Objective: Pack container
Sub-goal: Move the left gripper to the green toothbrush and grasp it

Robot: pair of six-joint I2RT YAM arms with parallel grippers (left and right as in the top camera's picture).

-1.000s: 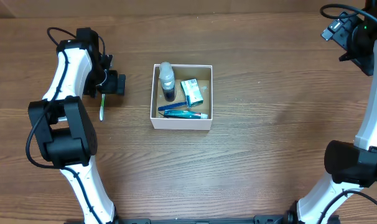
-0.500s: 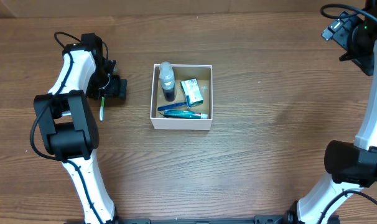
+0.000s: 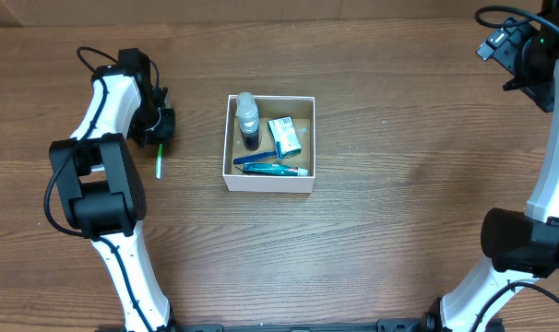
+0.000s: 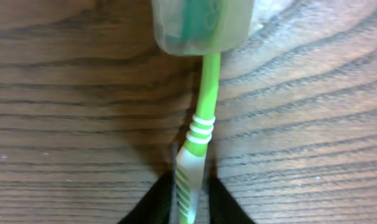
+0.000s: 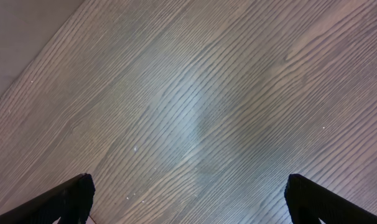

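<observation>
Overhead: container [image 3: 268,183] partly filled; at its 9 o'clock your left gripper [image 4: 191,202] pinches the unpacked toothbrush [image 3: 158,163]; right gripper [image 5: 190,186] gapes empty.

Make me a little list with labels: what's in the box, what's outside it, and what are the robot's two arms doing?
box: white-walled container, mid-table
inside: bottle, green-and-white packet, blue-and-teal toiletries
outside: capped green toothbrush, left of the container
left jaws: shut on the toothbrush handle
right jaws: open, holding nothing
</observation>
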